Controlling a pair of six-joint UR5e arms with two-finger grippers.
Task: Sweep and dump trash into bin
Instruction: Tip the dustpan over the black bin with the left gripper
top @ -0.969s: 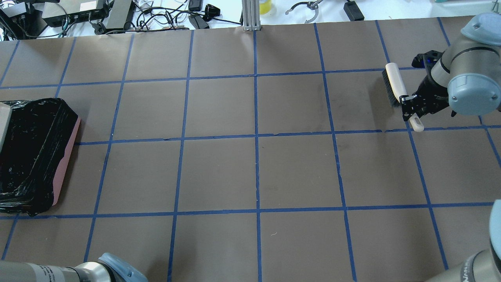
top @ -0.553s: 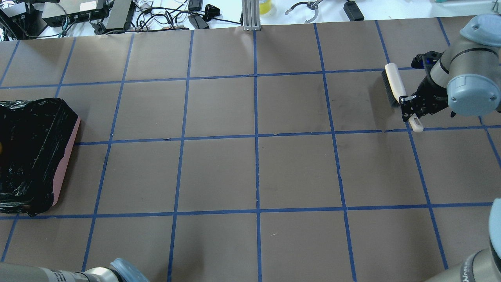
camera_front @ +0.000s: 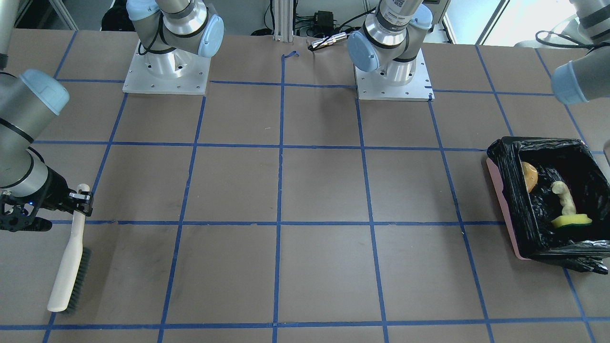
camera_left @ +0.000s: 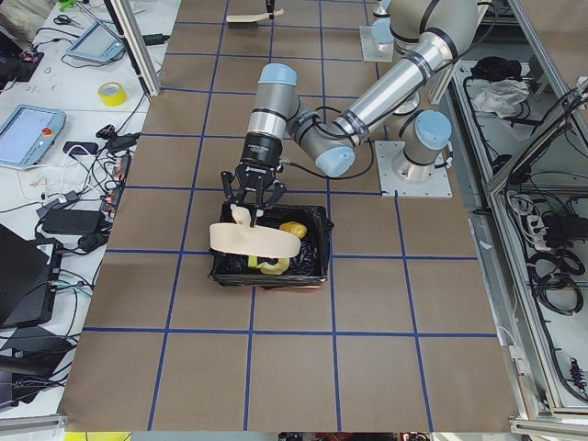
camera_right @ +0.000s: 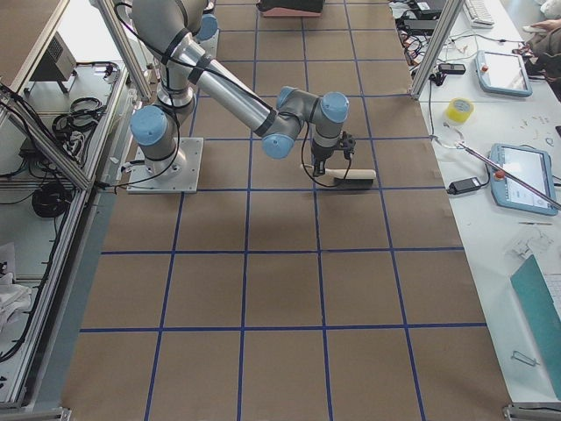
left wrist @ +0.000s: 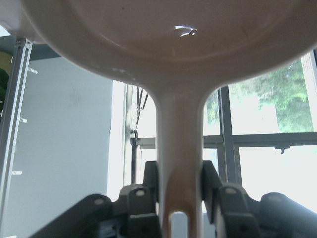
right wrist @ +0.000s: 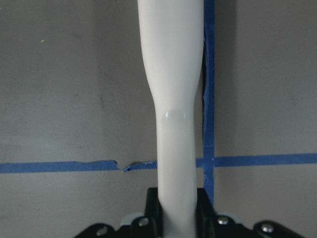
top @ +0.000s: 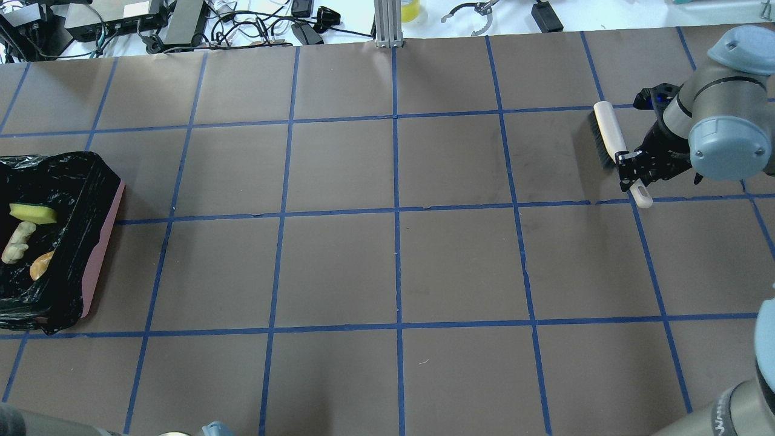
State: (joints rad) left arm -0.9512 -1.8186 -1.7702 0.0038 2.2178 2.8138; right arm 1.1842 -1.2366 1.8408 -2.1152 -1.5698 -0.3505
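Note:
The bin, pink with a black bag, stands at the table's left end. In it lie the yellow wedge, the cream curved piece and the amber blob; they also show in the front view: amber blob, cream piece, yellow wedge. My left gripper is shut on the handle of the pale dustpan, held tilted above the bin. My right gripper is shut on the handle of a white brush, whose bristles rest on the table.
Brown paper with a blue tape grid covers the table. Cables and boxes lie beyond the far edge. The two arm bases stand at the robot's side. The brush lies near the table's right end.
The dustpan has left the overhead view's left edge. The three scraps now show lying in the bin. The left arm's elbow has slid out at the bottom. The brush barely shifted.

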